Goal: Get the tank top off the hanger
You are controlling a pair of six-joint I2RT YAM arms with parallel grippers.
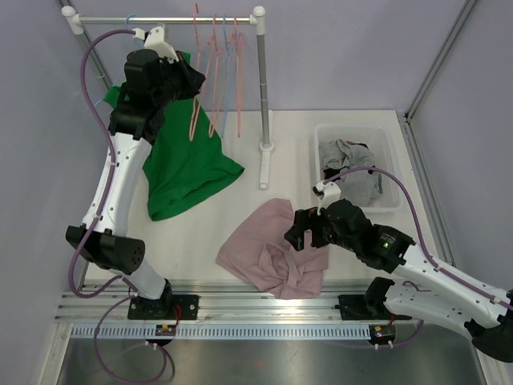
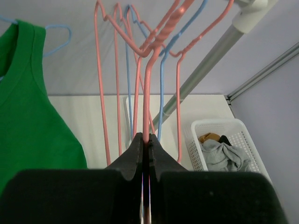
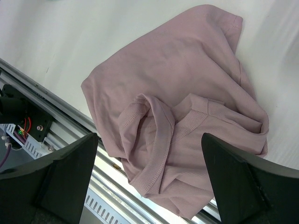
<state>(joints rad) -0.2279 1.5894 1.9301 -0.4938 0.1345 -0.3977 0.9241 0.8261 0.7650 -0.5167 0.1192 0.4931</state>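
Observation:
A pink tank top [image 1: 268,241] lies crumpled on the table near the front rail, off any hanger; it fills the right wrist view [image 3: 187,84]. My right gripper [image 1: 303,233] hovers just above it, open and empty [image 3: 149,136]. My left gripper [image 1: 197,87] is raised at the clothes rail and shut on the wire of a bare pink hanger [image 1: 194,116], seen pinched between the jaws in the left wrist view [image 2: 147,93]. The left gripper [image 2: 148,140] has no cloth in it.
A green tank top [image 1: 188,164] hangs on a blue hanger [image 2: 58,32] at the rail's left end, its hem on the table. Several bare pink and blue hangers hang on the rail [image 1: 160,18]. The rack post [image 1: 263,80] stands mid-table. A white basket [image 1: 322,136] of clothes is at the right.

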